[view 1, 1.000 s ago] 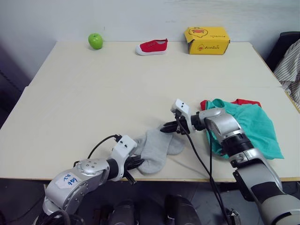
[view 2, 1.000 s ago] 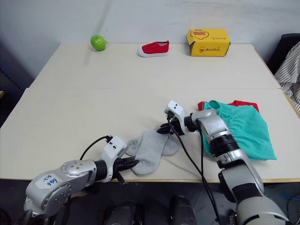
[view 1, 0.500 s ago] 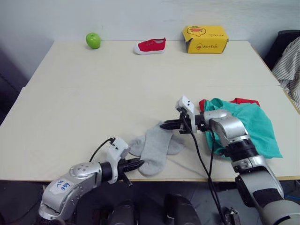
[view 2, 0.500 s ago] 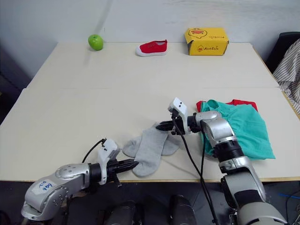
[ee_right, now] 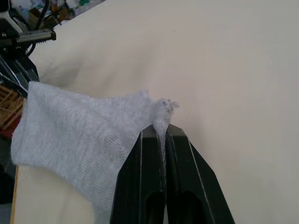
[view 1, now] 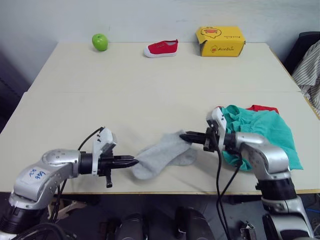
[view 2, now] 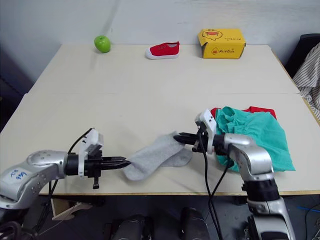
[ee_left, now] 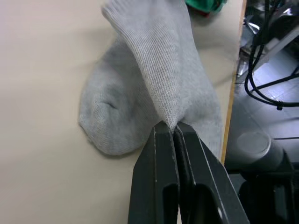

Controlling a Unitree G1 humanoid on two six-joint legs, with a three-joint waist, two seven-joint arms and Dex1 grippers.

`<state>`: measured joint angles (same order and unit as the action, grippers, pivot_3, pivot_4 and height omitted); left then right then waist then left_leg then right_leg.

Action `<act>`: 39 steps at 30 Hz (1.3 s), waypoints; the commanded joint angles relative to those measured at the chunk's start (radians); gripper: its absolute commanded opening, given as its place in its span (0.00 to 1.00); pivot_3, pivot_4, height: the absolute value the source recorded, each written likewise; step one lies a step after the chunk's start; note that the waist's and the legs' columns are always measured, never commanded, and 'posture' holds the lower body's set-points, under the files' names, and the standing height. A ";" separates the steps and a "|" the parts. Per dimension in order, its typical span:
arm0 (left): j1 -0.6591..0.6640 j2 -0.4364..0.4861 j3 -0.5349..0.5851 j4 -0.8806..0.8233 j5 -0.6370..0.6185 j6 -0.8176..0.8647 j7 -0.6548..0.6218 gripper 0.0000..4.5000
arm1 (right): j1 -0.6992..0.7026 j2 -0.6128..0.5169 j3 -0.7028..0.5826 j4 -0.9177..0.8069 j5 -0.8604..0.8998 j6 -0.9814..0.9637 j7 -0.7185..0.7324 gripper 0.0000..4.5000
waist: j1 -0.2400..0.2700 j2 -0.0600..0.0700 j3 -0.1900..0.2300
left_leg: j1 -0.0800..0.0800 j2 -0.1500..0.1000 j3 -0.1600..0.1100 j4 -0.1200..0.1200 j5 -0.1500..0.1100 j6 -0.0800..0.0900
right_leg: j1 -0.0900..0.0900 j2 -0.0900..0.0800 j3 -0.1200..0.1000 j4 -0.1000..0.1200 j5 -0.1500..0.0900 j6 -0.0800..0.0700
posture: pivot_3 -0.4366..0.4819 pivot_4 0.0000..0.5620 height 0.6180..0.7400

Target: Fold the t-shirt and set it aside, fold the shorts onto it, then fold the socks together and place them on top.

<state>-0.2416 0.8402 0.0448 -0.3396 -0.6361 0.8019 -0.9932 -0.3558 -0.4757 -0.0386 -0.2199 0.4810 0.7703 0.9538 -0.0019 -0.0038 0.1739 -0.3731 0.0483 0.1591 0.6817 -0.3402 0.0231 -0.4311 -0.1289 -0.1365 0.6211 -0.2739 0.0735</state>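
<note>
The socks (view 1: 162,154), of light grey ribbed knit with a rounded toe and a soft, slack drape, are seen near the front edge of the worktop (view 1: 125,95), at about 6 o'clock in the head views, stretched between the two grippers. One end of the grey fabric is pinched between the pressed-together black fingers of the left gripper (view 1: 131,161), at about 9 o'clock from the socks; in the left wrist view the knit is seen bunched into a narrow fold where it enters the fingers (ee_left: 161,154). The opposite end is pinched by the right gripper (view 1: 186,137), at about 3 o'clock from the socks, its fingers closed on a small puckered tuft of cloth (ee_right: 161,112). Part of the socks is lifted off the surface between the grippers, while a rounded portion rests flat on the worktop. The shorts (view 1: 265,132), of teal, crumpled, gathered fabric, are lying in a loose heap at about 3 o'clock, on top of the t-shirt (view 1: 260,108), of which a bright red edge is visible at the far side. The worktop is a smooth, matt, cream-coloured board. Along its far edge, at about 12 o'clock, a glossy green apple (view 1: 100,42), a small red shoe (view 1: 161,48) with a white sole, and a yellow printed cardboard box (view 1: 220,41), closed so that its contents cannot be told, are set in a row.
</note>
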 commanded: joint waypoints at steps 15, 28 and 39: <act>-0.508 -0.115 -0.334 0.604 0.347 -0.366 -0.358 0.00 | 0.420 0.130 0.032 -0.297 -0.093 -0.301 -0.318 0.01 | -0.003 -0.003 0.002 | 0.000 0.000 0.009 0.000 -0.001 -0.001 | -0.004 0.015 0.002 0.001 0.000 0.001 | 0.48 0.27 1.00; -0.557 -0.173 -0.372 0.723 0.454 -0.403 -0.399 0.00 | 0.406 0.142 0.101 -0.208 -0.153 -0.429 -0.344 0.01 | -0.003 -0.004 0.002 | 0.000 0.001 0.013 0.002 -0.001 -0.001 | -0.008 0.015 0.006 0.005 0.000 0.001 | 0.48 0.27 1.00; -0.535 -0.171 -0.320 0.722 0.446 -0.404 -0.414 0.00 | 0.372 0.169 0.092 -0.180 -0.107 -0.524 -0.325 0.01 | -0.003 -0.004 0.002 | 0.000 0.001 0.013 0.002 -0.001 -0.001 | -0.009 0.015 0.006 0.006 0.000 0.001 | 0.48 0.27 1.00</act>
<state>-0.7773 0.6491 -0.3128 0.4087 -0.1713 0.3930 -1.3939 0.0153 -0.3141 0.0695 -0.3530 0.3379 0.2641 0.6166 -0.0053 -0.0075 0.1760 -0.3734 0.0491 0.1722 0.6838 -0.3409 0.0222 -0.4398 -0.1134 -0.1306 0.6270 -0.2734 0.0746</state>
